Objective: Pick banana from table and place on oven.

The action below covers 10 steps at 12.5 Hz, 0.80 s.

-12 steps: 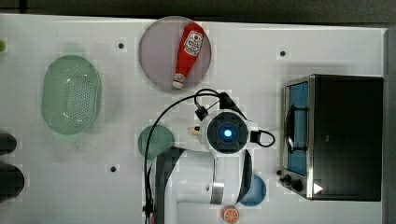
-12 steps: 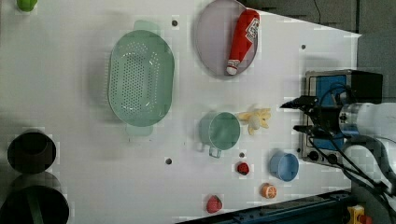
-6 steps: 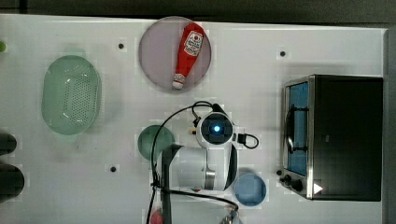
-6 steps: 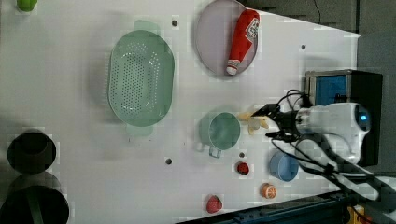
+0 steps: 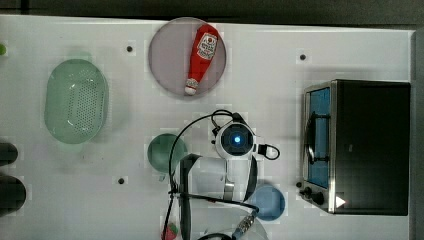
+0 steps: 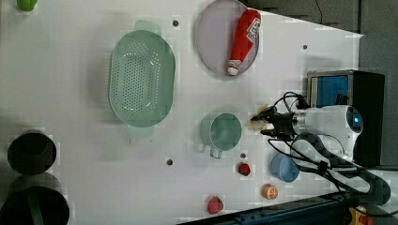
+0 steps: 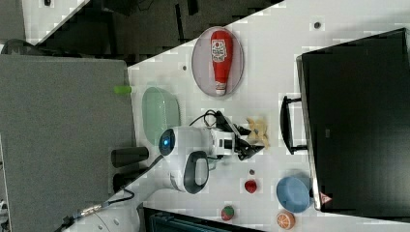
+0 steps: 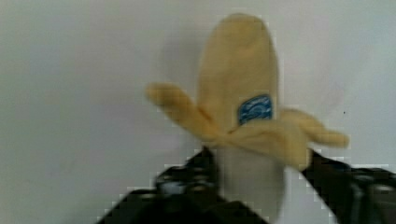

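The pale yellow banana [image 8: 238, 93] lies on the white table [image 5: 280, 75], its peel flaps spread, between the green cup and the oven. In the left view a bit of the banana [image 6: 257, 121] shows at the fingertips; in the right view the banana [image 7: 258, 131] lies a short way from the oven's door handle. My gripper [image 8: 254, 172] is down at the table and straddles the banana's lower end, open, one dark finger [image 8: 187, 179] on each side. In the top view the arm [image 5: 235, 140] covers the banana. The oven [image 5: 370, 145] stands at the top view's right, its black top bare.
A green cup [image 5: 162, 152] sits close by the arm, and a blue bowl [image 5: 267, 202] is in front of the oven's knobs. A ketchup bottle [image 5: 201, 57] lies on a round plate. A green colander [image 5: 76, 100], an orange slice [image 6: 269, 191] and black cups [image 6: 30, 152] stand farther off.
The arm has come down over the banana. Its fingers now stand closer together around the banana.
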Each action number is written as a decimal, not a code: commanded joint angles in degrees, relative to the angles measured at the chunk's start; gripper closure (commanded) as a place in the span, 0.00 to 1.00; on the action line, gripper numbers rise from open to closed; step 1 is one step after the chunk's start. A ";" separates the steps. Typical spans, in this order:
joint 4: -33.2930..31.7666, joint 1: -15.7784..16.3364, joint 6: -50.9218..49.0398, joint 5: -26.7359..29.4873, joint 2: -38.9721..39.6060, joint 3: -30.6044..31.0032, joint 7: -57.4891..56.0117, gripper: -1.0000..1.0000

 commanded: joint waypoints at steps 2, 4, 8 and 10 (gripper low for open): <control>0.32 0.79 1.38 0.65 -2.13 0.75 2.24 0.75; 0.34 0.80 1.35 0.65 -2.55 0.81 2.24 0.82; 0.53 0.80 0.10 0.65 -9.95 1.43 2.24 0.82; 1.21 0.84 -5.62 0.65 -17.53 1.64 2.22 0.82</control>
